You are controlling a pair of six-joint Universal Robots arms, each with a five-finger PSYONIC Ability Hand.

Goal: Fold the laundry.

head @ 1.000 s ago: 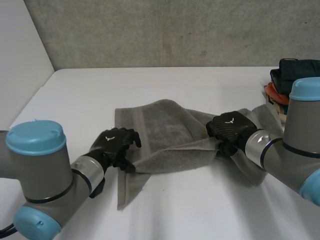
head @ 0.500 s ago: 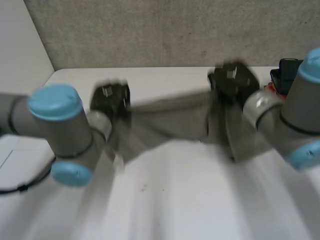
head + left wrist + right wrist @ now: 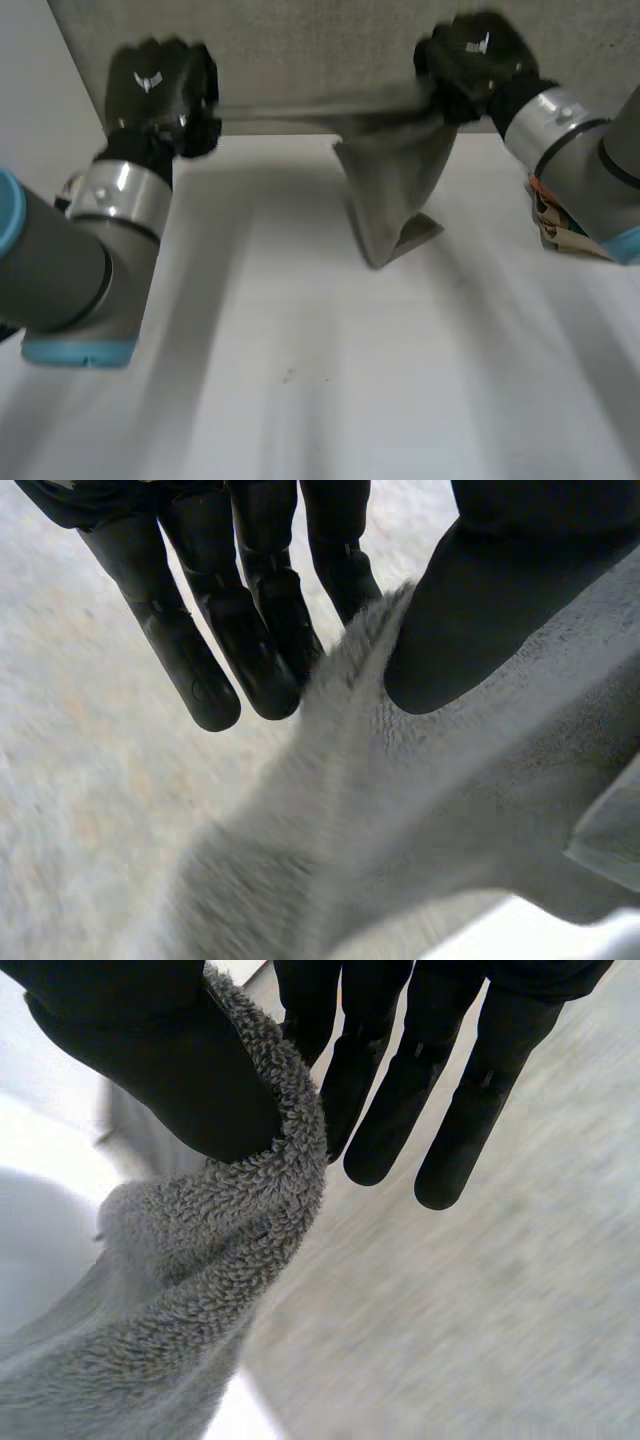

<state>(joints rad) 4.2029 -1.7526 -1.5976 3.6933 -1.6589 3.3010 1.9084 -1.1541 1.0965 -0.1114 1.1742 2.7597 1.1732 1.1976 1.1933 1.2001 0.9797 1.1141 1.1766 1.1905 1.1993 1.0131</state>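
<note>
A grey towel (image 3: 390, 190), lying on the white bench (image 3: 300, 380) a second ago, is now lifted high and stretched out. One end is pinched by the left hand (image 3: 160, 95), the other by the right hand (image 3: 470, 60). It is probably being readied to be laid flat for folding.

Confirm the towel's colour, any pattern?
Plain grey terry towel, no pattern visible; it shows best in the right wrist view.
</note>
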